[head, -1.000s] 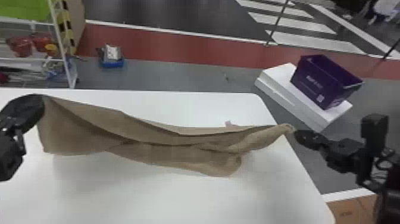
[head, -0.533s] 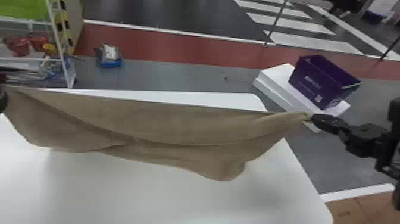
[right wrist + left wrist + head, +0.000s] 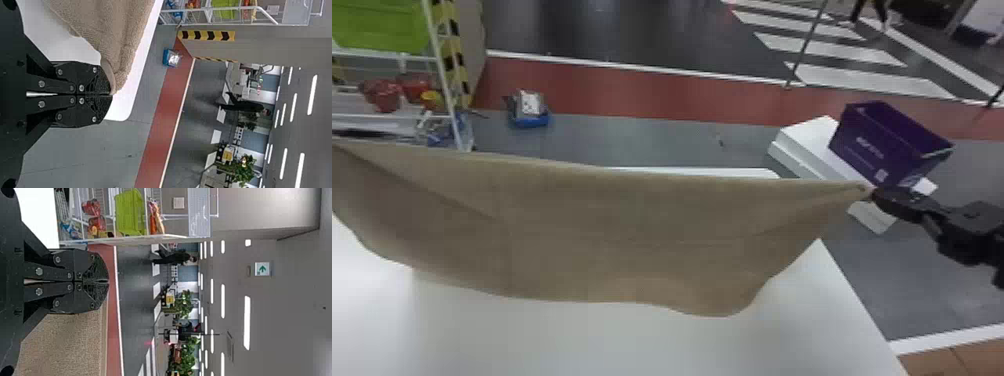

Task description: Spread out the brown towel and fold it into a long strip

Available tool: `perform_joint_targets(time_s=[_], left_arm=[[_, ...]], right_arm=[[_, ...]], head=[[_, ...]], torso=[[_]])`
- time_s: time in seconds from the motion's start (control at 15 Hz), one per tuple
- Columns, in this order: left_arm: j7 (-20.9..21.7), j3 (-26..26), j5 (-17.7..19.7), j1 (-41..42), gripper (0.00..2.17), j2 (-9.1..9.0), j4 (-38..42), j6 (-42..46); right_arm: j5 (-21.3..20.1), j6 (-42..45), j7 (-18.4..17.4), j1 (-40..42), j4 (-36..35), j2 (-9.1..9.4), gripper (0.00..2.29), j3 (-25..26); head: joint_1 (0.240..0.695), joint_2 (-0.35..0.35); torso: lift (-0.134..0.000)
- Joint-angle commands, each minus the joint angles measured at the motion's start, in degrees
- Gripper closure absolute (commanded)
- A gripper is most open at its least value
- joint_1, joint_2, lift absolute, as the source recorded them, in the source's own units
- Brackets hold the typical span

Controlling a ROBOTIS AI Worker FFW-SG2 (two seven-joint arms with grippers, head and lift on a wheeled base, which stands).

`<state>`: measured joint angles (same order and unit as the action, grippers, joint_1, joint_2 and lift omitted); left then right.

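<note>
My right gripper (image 3: pixel 874 194) in the head view is shut on a corner of the brown towel (image 3: pixel 612 225). The towel stretches from there to the left edge, its upper border nearly straight and its lower border hanging in a curve over the white table. The right wrist view has the right gripper (image 3: pixel 111 94) with the towel corner (image 3: pixel 117 70) pinched at its tips. In the left wrist view the left gripper (image 3: pixel 108 281) has its fingers pressed together, and the towel (image 3: pixel 66 344) spreads alongside them.
The white table (image 3: pixel 582 340) lies below the towel. Beyond its right side, a purple basket (image 3: pixel 892 145) stands on a white box (image 3: pixel 802 145) on the floor. A wire rack (image 3: pixel 439 65) is at the back left, with a blue item (image 3: pixel 529 117) on the floor beside it.
The towel has been raised and pulled wider, its creases mostly smoothed out. My left arm has gone out past the left edge of the head view, while the right gripper has shifted slightly right.
</note>
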<state>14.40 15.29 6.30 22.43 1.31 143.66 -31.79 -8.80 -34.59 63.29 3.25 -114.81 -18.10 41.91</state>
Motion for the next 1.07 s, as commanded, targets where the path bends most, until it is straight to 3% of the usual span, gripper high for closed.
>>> perform_joint_targets(time_s=[0.0,0.13,0.2,0.33,0.47,0.8,0.93,1.0], left_arm=[[0.01,0.35,0.47,-0.02,1.90,-0.08,0.31,-1.04],[0.01,0.00,0.38,0.59,1.90,-0.17,-1.27,-0.16],[0.01,-0.35,0.30,1.38,1.90,-0.17,-2.15,1.07],[0.01,-2.02,-0.23,3.14,1.90,-0.26,-4.61,6.17],[-0.16,-3.34,-0.58,3.67,1.90,-0.17,-7.34,9.51],[0.19,-2.46,-1.02,3.41,1.90,-0.17,-8.04,11.09],[0.19,-2.02,-0.93,3.23,1.90,-0.17,-7.95,11.09],[0.28,-2.02,-0.93,3.23,1.90,-0.17,-7.87,11.09]], right_arm=[[-1.65,5.80,2.98,2.20,0.90,0.44,1.51,-1.65],[-3.50,14.94,2.98,6.77,3.45,1.58,1.36,-4.82],[-5.79,19.86,2.81,8.35,5.47,2.37,1.12,-6.31],[-9.13,25.49,2.01,10.55,9.51,2.28,1.10,-9.30],[-12.99,26.54,1.75,11.60,11.97,1.58,1.10,-11.58],[-17.39,28.65,0.87,14.76,18.65,-3.26,1.10,-14.40],[-18.00,29.71,0.08,15.03,20.06,-4.05,0.73,-14.05],[-17.56,30.24,-0.27,15.12,20.06,-4.05,0.71,-12.55]], head=[[0.647,-0.258],[0.651,-0.238],[0.682,-0.216],[0.695,-0.197],[0.695,-0.185],[0.695,-0.198],[0.695,-0.216],[0.695,-0.220]], torso=[[-0.123],[-0.123],[-0.123],[-0.123],[-0.123],[-0.123],[-0.123],[-0.123]])
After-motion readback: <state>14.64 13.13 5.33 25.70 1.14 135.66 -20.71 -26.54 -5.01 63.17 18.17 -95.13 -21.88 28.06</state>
